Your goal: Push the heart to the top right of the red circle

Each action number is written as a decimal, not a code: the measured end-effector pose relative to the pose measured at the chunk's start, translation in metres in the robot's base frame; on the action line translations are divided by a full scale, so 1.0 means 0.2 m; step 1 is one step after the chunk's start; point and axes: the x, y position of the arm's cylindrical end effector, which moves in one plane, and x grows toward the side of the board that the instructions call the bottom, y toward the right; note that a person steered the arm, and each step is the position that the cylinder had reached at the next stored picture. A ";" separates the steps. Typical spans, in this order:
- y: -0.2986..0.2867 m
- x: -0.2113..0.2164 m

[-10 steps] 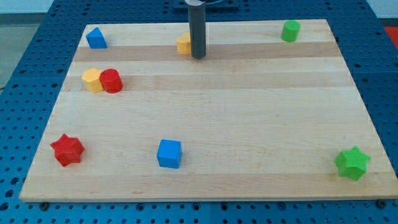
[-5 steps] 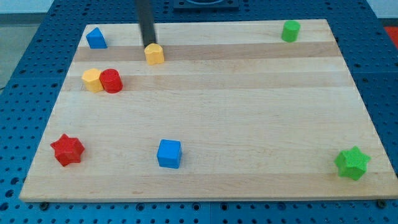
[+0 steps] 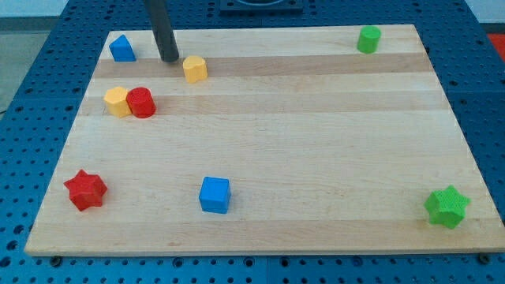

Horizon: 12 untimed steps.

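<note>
A pale wooden board with long light and dark stripes is laid on a blue table full of little holes. My tip is set down near the view's top left, and nothing is held by it. The yellow heart is seen just to its right, not touching. The red circle is found lower left of the heart, pressed against a yellow block. A blue block is seen left of the tip.
</note>
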 end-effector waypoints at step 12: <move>-0.04 0.44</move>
